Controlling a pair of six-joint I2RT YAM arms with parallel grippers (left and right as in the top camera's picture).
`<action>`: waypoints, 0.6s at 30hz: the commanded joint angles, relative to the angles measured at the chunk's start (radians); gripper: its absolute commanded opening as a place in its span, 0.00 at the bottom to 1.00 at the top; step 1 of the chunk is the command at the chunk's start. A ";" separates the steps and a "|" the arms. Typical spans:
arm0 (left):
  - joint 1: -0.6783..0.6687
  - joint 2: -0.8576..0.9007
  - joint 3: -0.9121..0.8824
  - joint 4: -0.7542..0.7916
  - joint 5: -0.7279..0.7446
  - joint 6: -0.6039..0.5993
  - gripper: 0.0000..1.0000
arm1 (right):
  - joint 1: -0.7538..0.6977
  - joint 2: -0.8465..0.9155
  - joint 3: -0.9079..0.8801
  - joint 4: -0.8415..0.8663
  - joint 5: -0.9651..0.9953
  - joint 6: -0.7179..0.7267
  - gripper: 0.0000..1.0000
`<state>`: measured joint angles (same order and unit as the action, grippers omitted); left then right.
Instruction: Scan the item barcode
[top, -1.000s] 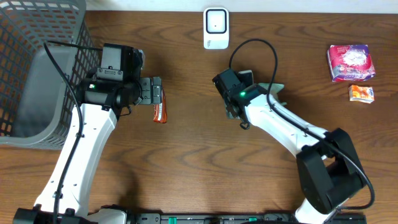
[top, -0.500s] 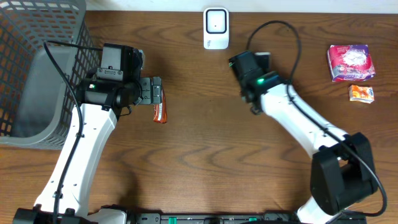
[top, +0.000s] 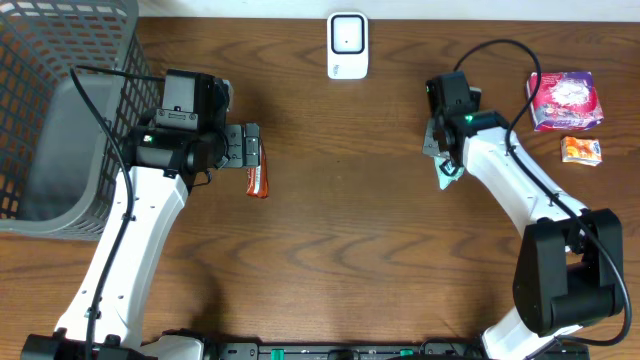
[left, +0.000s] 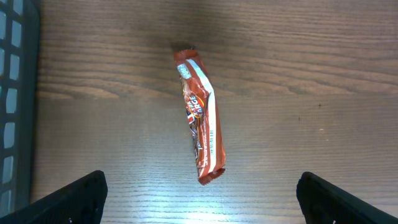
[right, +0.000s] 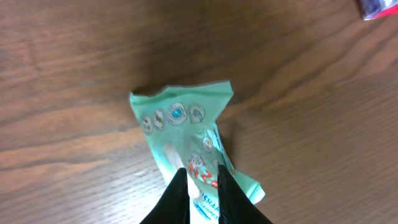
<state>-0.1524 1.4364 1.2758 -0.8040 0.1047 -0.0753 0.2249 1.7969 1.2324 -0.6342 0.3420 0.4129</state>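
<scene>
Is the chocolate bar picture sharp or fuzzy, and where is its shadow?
Left wrist view: the chocolate bar is sharp and the wood grain is crisp; a soft dark shadow lies on the table by the bar's top end. Right wrist view: the green packet is in focus too, with a shadow beside its upper right edge.

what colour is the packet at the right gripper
Mint green packet, with small round icons; right wrist view shows it best.
</scene>
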 joint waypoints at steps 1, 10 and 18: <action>0.000 0.004 0.002 0.000 -0.009 -0.005 0.98 | -0.008 0.015 -0.089 0.049 -0.014 0.004 0.13; 0.000 0.004 0.002 0.000 -0.009 -0.005 0.98 | -0.022 0.012 -0.121 -0.025 0.259 0.069 0.18; 0.000 0.004 0.002 0.000 -0.009 -0.005 0.98 | -0.021 -0.008 0.023 -0.114 0.069 -0.041 0.26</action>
<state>-0.1524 1.4364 1.2758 -0.8040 0.1047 -0.0753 0.2169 1.8072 1.1973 -0.7433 0.5053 0.4366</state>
